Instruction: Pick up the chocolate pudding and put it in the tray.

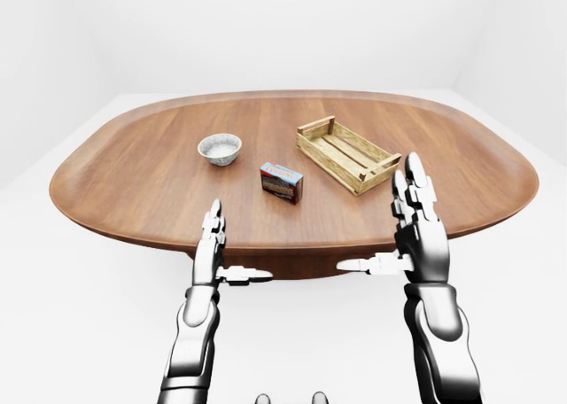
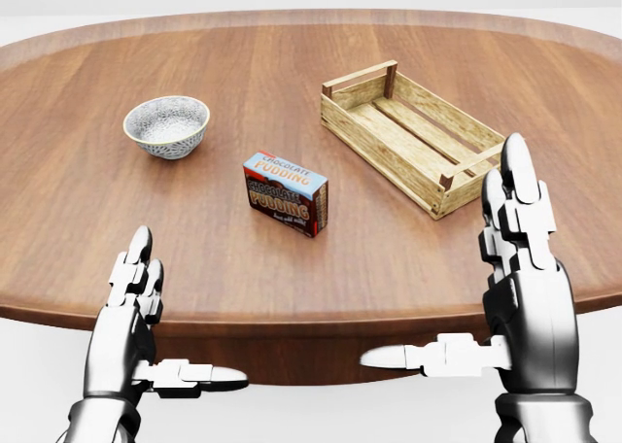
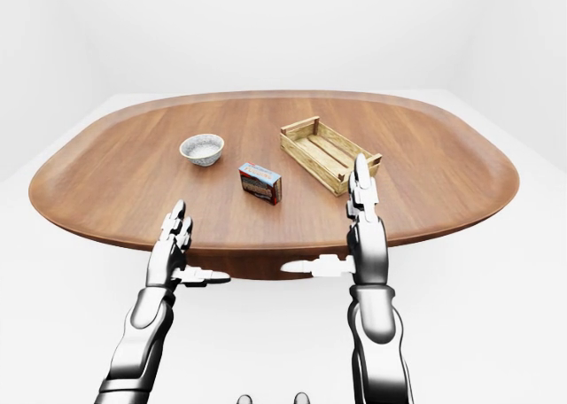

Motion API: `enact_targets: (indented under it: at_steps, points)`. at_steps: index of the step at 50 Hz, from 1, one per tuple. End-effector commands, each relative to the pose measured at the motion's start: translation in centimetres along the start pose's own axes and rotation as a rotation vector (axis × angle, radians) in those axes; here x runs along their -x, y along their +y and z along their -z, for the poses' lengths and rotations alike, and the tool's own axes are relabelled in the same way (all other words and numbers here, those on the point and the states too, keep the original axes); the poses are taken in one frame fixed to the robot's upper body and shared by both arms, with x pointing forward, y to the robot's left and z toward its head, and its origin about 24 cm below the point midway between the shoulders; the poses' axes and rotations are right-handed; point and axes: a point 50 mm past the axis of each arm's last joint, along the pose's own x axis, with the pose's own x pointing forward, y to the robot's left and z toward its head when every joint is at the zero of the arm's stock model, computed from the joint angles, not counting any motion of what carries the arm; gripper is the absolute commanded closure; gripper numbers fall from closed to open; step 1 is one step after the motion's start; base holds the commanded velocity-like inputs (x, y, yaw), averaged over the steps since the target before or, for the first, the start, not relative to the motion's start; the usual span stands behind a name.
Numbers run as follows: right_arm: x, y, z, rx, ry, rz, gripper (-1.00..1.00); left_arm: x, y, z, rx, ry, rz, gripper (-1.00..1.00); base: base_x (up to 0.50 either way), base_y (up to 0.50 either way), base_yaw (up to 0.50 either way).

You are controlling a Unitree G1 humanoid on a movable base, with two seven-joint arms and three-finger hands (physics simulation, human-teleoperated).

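I have not begun the pick yet: both my hands hover at the lower edge of the head view, short of the tabletop (image 2: 117, 220), and neither touches anything. My left hand (image 2: 136, 312) is at lower left, fingers straight and spread, thumb pointing toward the centre. My right hand (image 2: 505, 268) is at lower right, raised higher, fingers likewise apart and empty, thumb stuck out to the left.

The pudding box (image 2: 285, 192) stands on edge on the wood near the middle of the head view, well apart from both hands. The tray (image 2: 413, 135), a slatted wooden crate, sits at upper right of the box, near it but not touching, and holds nothing.

As I judge it, the next move is to reach one hand forward over the box, lower it, and close the fingers across its narrow sides. The right hand looks better placed, since the tray lies on that side.

Counted: one pudding box, one tray, one small bowl (image 2: 166, 125) at upper left, one tabletop, two hands.
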Motion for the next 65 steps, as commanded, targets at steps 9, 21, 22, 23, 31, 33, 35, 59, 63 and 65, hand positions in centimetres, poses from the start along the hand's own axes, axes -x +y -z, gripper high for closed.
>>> enact_targets:
  at_steps: [9,21,22,23,31,33,35,59,63,65]
  points:
    - [-0.01,0.05,0.23,-0.004,0.012,-0.006,-1.0,-0.02,-0.05,0.04,0.0,0.002,0.002,-1.0,0.0,0.0,0.0]
    - [0.04,0.1,0.25,-0.004,0.014,-0.008,-1.0,-0.02,-0.04,-0.03,0.0,0.002,0.002,-1.0,0.18,0.0,0.0]
    - [0.06,0.09,0.31,-0.004,0.015,-0.009,-1.0,0.02,-0.06,-0.03,-0.001,0.002,0.003,-1.0,0.21,0.0,0.0]
    - [0.06,0.09,0.35,-0.004,0.016,-0.009,-1.0,0.02,-0.06,0.02,-0.001,0.002,0.003,-1.0,0.21,0.0,0.0]
    - [0.06,0.1,0.31,-0.003,0.014,-0.009,-1.0,-0.03,-0.04,0.1,-0.001,0.002,0.003,-1.0,0.21,0.0,0.0]
    - [0.05,0.08,0.33,-0.003,0.014,-0.009,-1.0,-0.05,-0.04,0.1,-0.001,0.003,0.003,-1.0,0.21,0.0,0.0]
    - [0.03,0.1,0.28,-0.004,0.015,-0.01,-1.0,-0.07,-0.05,0.14,-0.001,0.003,0.003,-1.0,0.21,0.0,0.0]
    - [0.02,0.15,0.32,-0.002,0.015,-0.011,-1.0,-0.03,-0.11,-0.08,-0.014,-0.006,0.004,-1.0,0.21,0.0,0.0]
    - [0.05,0.14,0.35,-0.002,0.015,-0.011,-1.0,-0.04,-0.1,-0.05,-0.013,-0.004,0.004,-1.0,0.21,0.0,0.0]
    - [0.03,0.14,0.36,-0.001,0.015,-0.01,-1.0,-0.06,-0.09,0.01,-0.01,-0.001,0.004,-1.0,0.21,0.0,0.0]
